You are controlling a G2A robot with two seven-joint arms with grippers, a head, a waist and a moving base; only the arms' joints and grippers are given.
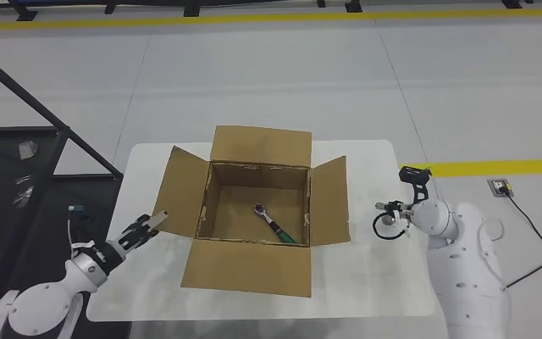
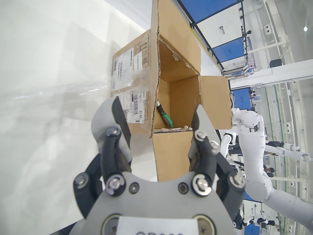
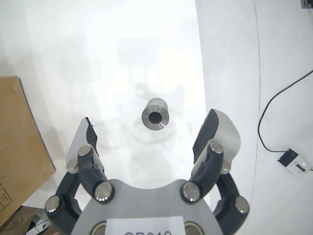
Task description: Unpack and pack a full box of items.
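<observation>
One counter (image 1: 364, 280) carries one cardboard box (image 1: 261, 144), four flaps spread. The left gripper (image 1: 151, 227) and right gripper (image 3: 149, 117) flank it, both wide open, empty. One ratchet wrench (image 1: 273, 222) lies inside the box; one steel socket (image 3: 155, 117) sits under the right gripper.

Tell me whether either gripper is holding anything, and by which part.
Nothing is held: left gripper and right gripper both have open, empty jaws.

Top camera looks steeply down, box (image 1: 250, 267) dead centre on the table (image 1: 373, 271). Left wrist camera sits low and close at the box's 8 o'clock, peering inside. Right wrist camera at 3 o'clock faces straight down, clipping the box.
</observation>
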